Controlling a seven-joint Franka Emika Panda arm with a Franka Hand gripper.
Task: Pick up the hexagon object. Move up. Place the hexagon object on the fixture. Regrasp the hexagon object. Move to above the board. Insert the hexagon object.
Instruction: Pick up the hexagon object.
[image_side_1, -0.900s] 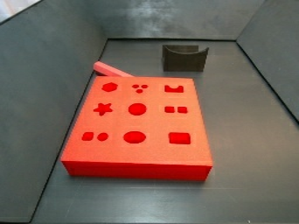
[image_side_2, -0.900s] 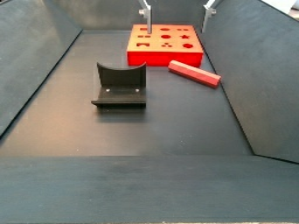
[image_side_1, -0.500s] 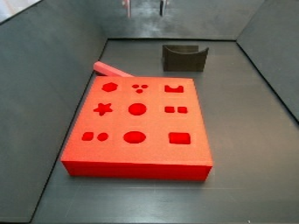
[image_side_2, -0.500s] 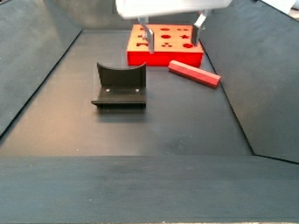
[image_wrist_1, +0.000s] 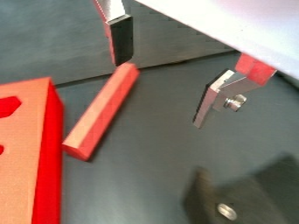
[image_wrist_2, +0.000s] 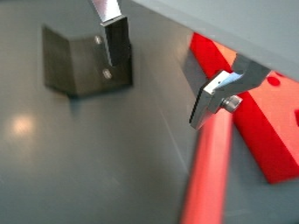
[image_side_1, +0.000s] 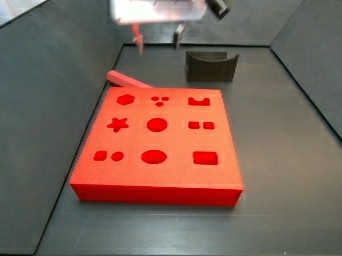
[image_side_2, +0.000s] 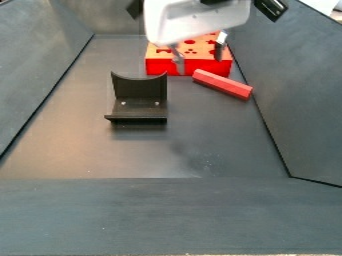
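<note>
The hexagon object (image_side_1: 127, 79) is a salmon-pink rod lying on the dark floor by the board's far left corner; it also shows in a side view (image_side_2: 222, 83) and in both wrist views (image_wrist_1: 103, 109) (image_wrist_2: 211, 175). The red board (image_side_1: 158, 175) with cut-outs lies flat. The dark fixture (image_side_1: 211, 66) stands behind the board's far right corner. My gripper (image_side_1: 159, 42) hangs open and empty above the floor, between the rod and the fixture, touching neither. In a wrist view one finger (image_wrist_1: 118, 37) is near the rod's end, the rod lying outside the gap.
Grey walls close in the floor on the left, right and back. The board (image_side_2: 183, 66) lies against the far side in a side view, with the fixture (image_side_2: 136, 98) nearer the middle of the floor. The fixture also shows in both wrist views (image_wrist_1: 251, 197) (image_wrist_2: 84, 57).
The gripper has come down from the top edge of both side views into partial view, toward the floor near the rod. The rod, board and fixture have not moved.
</note>
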